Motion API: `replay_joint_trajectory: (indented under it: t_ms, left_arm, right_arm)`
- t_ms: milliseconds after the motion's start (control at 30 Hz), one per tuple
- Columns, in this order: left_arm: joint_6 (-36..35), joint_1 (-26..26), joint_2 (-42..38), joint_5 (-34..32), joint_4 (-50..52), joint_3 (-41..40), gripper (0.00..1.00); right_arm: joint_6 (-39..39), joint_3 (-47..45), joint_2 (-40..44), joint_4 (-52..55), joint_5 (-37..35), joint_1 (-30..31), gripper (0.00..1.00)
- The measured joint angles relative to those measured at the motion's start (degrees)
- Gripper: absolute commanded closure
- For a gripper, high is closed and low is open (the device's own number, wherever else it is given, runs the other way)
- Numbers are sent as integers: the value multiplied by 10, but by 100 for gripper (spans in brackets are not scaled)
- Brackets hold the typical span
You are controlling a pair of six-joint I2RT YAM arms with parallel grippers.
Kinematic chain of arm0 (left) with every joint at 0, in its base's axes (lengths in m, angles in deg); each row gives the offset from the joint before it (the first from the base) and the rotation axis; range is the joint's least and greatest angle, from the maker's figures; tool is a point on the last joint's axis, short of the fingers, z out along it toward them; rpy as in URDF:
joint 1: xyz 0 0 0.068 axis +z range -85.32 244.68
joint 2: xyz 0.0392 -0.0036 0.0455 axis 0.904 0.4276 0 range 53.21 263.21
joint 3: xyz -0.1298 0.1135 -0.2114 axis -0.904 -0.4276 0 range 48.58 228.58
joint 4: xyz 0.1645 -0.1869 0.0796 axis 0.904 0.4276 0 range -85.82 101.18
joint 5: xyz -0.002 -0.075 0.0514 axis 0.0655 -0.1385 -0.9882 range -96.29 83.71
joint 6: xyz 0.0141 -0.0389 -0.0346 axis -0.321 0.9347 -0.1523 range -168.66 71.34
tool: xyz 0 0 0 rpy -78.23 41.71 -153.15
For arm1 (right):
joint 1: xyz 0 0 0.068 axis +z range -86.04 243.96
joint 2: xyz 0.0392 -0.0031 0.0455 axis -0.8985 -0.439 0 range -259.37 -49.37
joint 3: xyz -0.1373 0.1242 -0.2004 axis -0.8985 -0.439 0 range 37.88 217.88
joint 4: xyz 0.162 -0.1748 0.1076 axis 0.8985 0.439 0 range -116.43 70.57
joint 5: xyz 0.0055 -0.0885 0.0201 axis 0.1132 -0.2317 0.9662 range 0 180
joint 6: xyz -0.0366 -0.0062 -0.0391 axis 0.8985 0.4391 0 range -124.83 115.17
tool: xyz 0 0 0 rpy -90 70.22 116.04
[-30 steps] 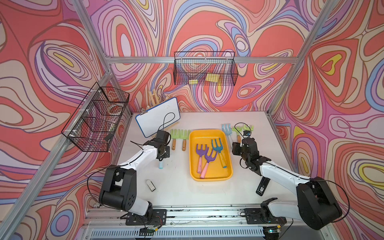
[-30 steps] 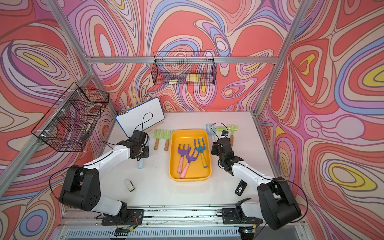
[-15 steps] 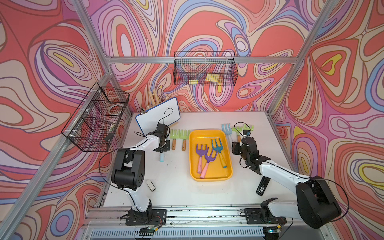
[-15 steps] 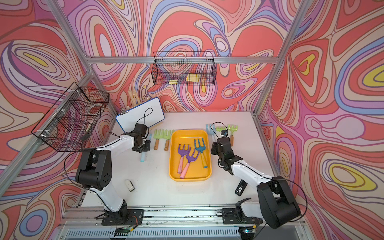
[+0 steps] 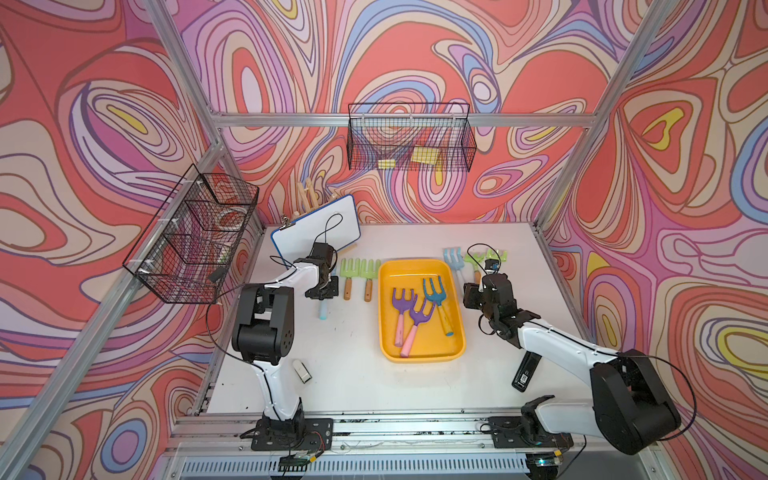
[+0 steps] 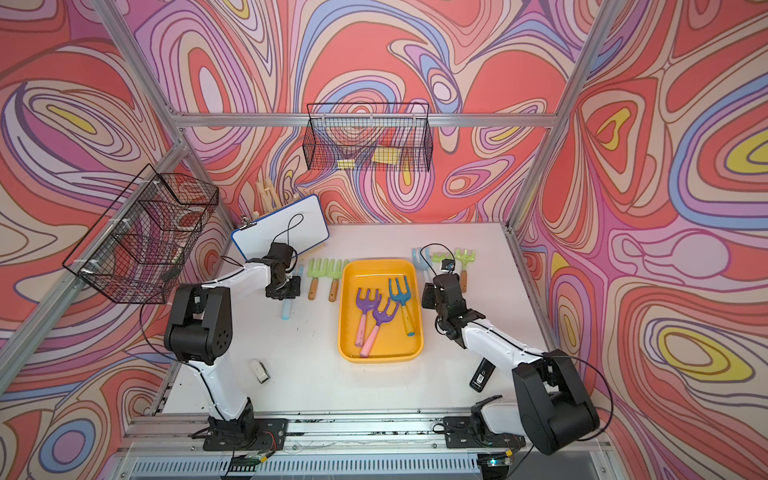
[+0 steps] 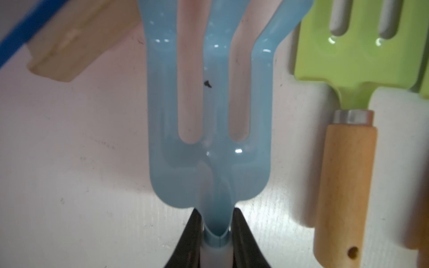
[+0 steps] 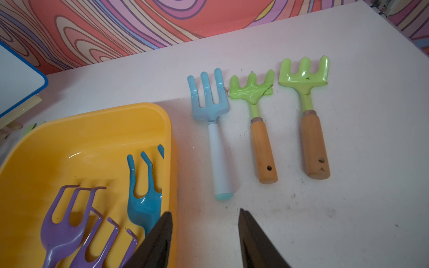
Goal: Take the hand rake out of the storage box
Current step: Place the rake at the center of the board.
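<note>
While the left gripper grips a blue rake outside the box, three rakes lie inside; the right gripper gapes empty.

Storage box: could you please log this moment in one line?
left gripper: shut on pale blue rake; right gripper: open; storage box: three rakes

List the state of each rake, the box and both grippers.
Box: holds three rakes.
Purple rakes: lying in box.
Teal rake: lying in box.
Blue rake: clamped at neck, outside box.
Left gripper: shut on blue rake.
Right gripper: open, empty.
Second blue rake: lying on table.
Green rakes: lying on table.
</note>
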Motion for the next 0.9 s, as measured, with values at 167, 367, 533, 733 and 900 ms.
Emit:
replay_joint_trajectory:
  t_ms: [167, 367, 533, 733, 900]
  left_arm:
    - [0, 0, 5, 6, 14, 1, 77]
    - [0, 0, 5, 6, 18, 1, 74]
    - [0, 0, 5, 5, 20, 1, 67]
    - [-1, 0, 11, -3, 31, 1, 65]
    - [-2, 0, 12, -8, 32, 1, 50]
  right_arm:
    - [0, 0, 0, 0, 0, 0, 49]
    - [0, 0, -1, 0, 0, 0, 49]
    - [0, 0, -1, 0, 0, 0, 49]
    - [0, 0, -1, 0, 0, 0, 49]
    - [0, 0, -1, 0, 0, 0, 49]
